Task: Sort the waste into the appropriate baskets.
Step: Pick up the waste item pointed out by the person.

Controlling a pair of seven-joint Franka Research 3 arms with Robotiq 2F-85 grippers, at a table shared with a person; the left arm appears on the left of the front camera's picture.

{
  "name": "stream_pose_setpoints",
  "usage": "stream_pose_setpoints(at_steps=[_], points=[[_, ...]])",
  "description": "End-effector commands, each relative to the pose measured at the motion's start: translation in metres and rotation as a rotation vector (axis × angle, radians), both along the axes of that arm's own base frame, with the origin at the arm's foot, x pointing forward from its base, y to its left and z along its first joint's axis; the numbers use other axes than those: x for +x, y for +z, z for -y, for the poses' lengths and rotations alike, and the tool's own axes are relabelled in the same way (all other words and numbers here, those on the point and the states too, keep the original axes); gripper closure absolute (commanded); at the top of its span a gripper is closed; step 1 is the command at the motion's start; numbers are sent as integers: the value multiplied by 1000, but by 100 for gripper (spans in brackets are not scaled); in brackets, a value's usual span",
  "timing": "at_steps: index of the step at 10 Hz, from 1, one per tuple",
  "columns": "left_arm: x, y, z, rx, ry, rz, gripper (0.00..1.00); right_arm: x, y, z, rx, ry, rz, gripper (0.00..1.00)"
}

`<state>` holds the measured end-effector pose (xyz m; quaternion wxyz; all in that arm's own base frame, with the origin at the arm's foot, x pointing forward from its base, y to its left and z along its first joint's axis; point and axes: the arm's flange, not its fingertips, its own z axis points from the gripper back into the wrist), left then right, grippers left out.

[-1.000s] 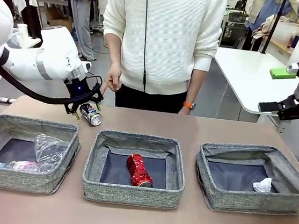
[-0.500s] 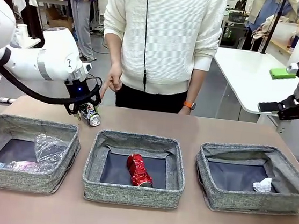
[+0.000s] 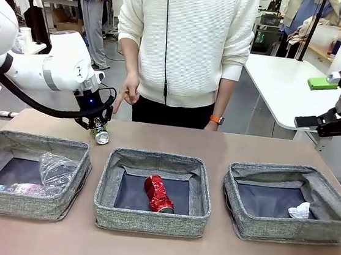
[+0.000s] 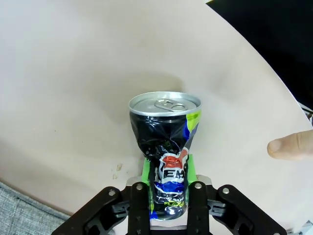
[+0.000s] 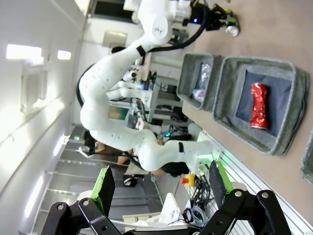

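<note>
My left gripper (image 3: 97, 125) is shut on the dark blue-white printed can (image 3: 101, 134), holding it on the table behind the left basket (image 3: 26, 204). The left wrist view has the dented can (image 4: 166, 142) pinched at its lower half between the green pads (image 4: 146, 169). Clear plastic waste (image 3: 58, 169) lies in the left basket. A red can (image 3: 158, 194) lies in the middle basket (image 3: 147, 220), and a white paper wad (image 3: 299, 210) in the right basket (image 3: 288, 230). My right gripper (image 3: 325, 123) hangs open and high at the far right, holding nothing.
A person in a white sweater stands at the far edge, one hand (image 3: 127, 95) close to my left gripper, its fingertip (image 4: 291, 145) near the can. Bare table runs along the front of the baskets and behind them. A white table (image 3: 286, 85) stands at the back right.
My left gripper closed on the printed can, which lay on the table, and moved down slightly, turning its lid end more toward the front camera. The right arm has stayed still.
</note>
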<state>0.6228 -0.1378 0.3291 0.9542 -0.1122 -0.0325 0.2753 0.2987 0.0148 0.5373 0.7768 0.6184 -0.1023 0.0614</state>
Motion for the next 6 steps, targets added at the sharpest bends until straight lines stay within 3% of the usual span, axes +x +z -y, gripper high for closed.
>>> stream_pose_setpoints(at_steps=[1,4,5,6], points=[[3,1,2,42,25,-6,100,0,2,-3,23,-6,-1,0],[2,7,-3,45,39,-21,100,0,2,-3,23,-6,-1,0],[-6,27,-11,33,71,-8,100,0,2,-3,23,-6,-1,0],[-24,70,-19,-37,55,72,100,0,2,-3,23,-6,-1,0]])
